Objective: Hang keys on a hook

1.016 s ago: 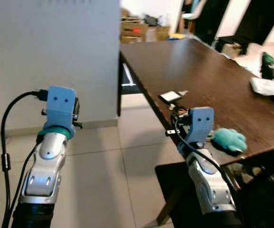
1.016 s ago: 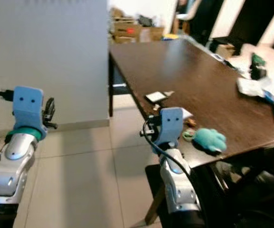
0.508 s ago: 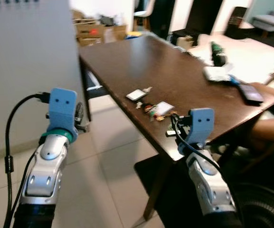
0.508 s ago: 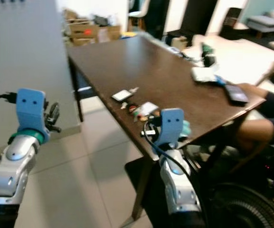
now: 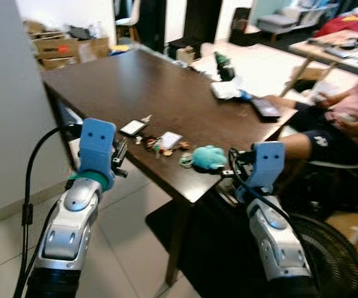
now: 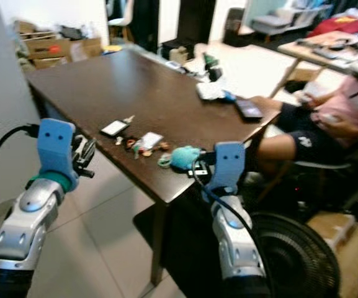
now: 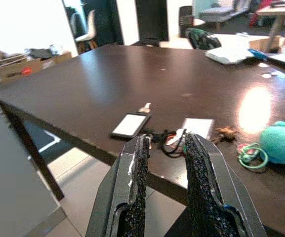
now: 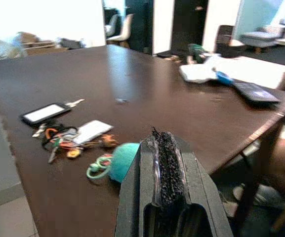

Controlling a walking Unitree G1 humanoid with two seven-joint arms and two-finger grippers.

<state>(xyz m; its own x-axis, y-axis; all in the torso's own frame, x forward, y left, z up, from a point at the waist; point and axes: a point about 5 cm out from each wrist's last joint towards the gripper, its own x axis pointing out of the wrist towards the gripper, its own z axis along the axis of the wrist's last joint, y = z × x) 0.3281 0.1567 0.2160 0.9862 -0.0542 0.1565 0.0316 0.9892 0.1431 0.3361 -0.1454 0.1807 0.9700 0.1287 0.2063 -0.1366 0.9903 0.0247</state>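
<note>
Lying near the counter edge, beside the teal plush, the keys look light, loose and jangly; best pinched at the ring. Left pincer hangs parted before them, right pincer clenched, empty. Individual keys blur together; no hook can be made out.

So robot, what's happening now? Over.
Left gripper open, right gripper shut, both empty. Keys lying on table beside teal plush. Person seated at the right side.
</note>
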